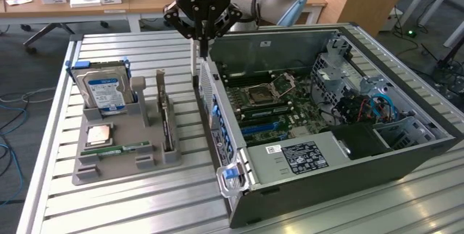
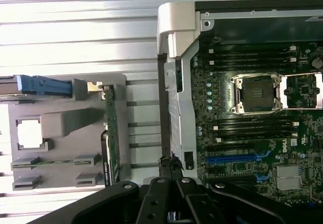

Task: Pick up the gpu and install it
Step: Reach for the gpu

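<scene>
The gpu [image 1: 168, 128] is a thin dark card standing on edge in a slot of the grey holder [image 1: 119, 171], on the holder's side nearest the computer case. In the wrist view the gpu [image 2: 110, 133] shows edge-on as a narrow green-dark strip. My gripper [image 1: 203, 46] hangs high above the far corner of the open computer case [image 1: 326, 160], over the top edge of the case's rear panel. It is apart from the gpu. In the wrist view my gripper [image 2: 171, 176] has its fingers drawn together with nothing between them.
The holder also carries a silver hard drive [image 1: 104, 90] with a blue-white label, a processor [image 1: 98, 134] and a green memory stick [image 1: 116, 150]. The case lies open with its motherboard [image 1: 264, 106] facing up and blue slots [image 2: 237, 158]. The table is of ribbed metal slats [image 1: 145, 207].
</scene>
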You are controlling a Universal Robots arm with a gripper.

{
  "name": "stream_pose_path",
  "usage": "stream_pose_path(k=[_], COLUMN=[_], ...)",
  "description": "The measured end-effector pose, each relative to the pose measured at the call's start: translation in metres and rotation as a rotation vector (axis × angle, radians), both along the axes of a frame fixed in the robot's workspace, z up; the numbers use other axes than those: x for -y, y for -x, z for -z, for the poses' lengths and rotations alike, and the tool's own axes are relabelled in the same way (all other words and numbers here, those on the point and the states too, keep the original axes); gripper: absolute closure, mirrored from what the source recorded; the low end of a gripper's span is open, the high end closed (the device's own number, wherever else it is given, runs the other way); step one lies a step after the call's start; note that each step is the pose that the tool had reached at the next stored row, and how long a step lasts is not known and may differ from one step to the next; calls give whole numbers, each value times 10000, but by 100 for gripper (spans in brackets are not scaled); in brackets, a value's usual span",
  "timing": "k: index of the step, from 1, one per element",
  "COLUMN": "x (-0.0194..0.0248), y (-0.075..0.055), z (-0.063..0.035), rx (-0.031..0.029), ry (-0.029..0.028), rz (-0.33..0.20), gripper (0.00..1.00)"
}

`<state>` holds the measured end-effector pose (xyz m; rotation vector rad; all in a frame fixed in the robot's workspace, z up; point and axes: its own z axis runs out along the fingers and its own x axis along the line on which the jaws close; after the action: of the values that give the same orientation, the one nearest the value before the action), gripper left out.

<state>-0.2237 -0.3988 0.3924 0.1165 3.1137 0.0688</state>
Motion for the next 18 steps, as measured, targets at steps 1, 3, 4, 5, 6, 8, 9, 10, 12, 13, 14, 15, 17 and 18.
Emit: stream_pose_path(k=[1,3,4,5,6,8,9,10,12,13,14,15,17,18], x=[0,0,0,-1,-1,-1,-1,-1,-1,-1,-1,-1,-1,-1], y=[29,87,116,144,172,226,254,279,325,347,370,390,428,447], z=[0,2,2,3,4,4,5,5,6,7,7,7,8,8], rx=[0,0,0,0,1,1,0,0,0,1,0,0,1,0], ry=[0,0,-1,0,-1,0,0,0,0,-1,0,0,-1,0], rz=[-1,0,1,1,1,0,-1,0,1,1,1,0,0,0], gripper=[89,89,89,89,89,89,89,89,89,89,89,89,89,89])
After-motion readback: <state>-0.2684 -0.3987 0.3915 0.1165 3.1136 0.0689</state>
